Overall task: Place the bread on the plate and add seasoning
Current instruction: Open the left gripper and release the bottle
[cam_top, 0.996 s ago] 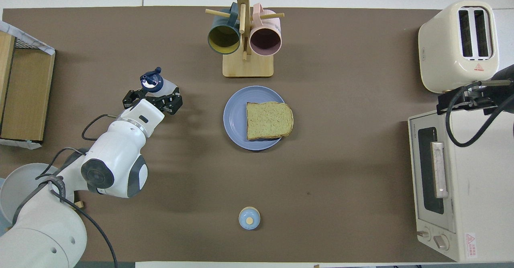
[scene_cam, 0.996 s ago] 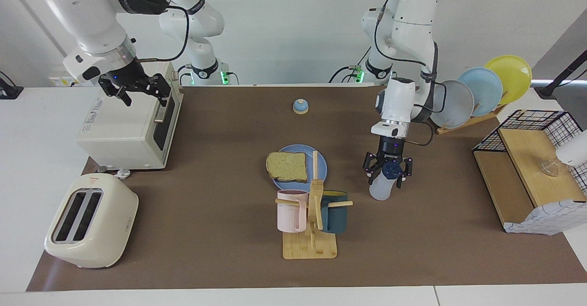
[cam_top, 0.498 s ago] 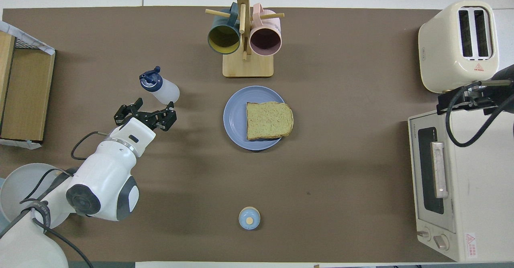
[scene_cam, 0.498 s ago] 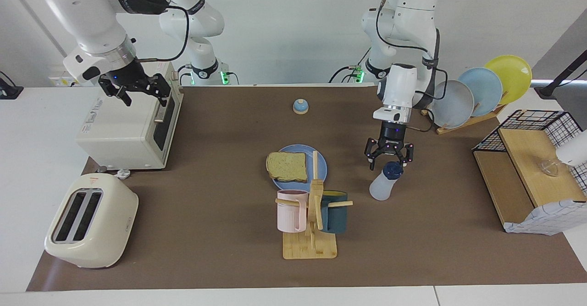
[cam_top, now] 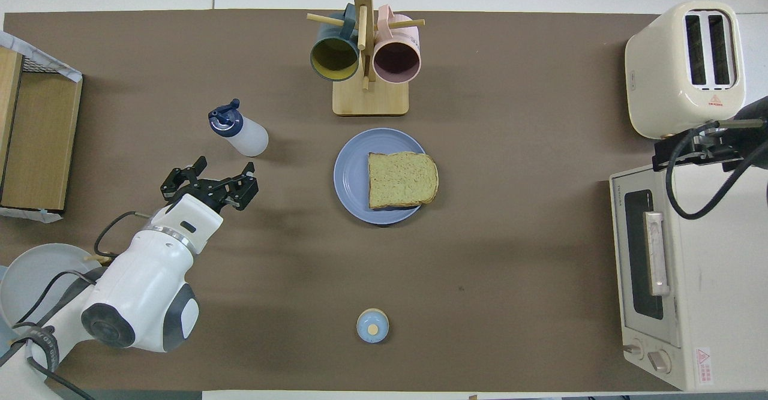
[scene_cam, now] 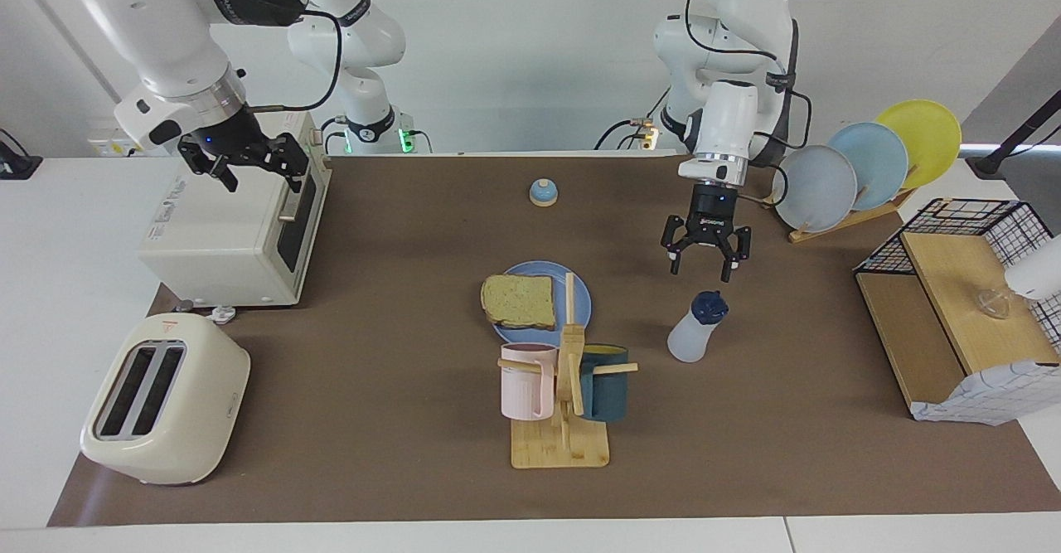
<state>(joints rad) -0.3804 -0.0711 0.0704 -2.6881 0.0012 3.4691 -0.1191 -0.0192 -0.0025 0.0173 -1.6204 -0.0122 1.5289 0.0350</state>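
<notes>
Left end effector point(scene_cam: 704, 261) has backed away from seasoning bottle point(scene_cam: 695, 329), now raised clear beside it over bare mat, fingers apart, empty. Bottle upright on desk point(scene_cam: 398, 271), beside plate point(scene_cam: 504, 333) toward left arm's end. Bread point(scene_cam: 519, 301) flat on plate, overhanging rim toward right arm's end. Right end effector point(scene_cam: 242, 163) waits over toaster oven point(scene_cam: 224, 242), fingers apart.

Bread point(scene_cam: 519, 301) on plate point(scene_cam: 582, 298); seasoning point(scene_cam: 696, 338) upright; left gripper point(scene_cam: 704, 264) open beside it.
</notes>
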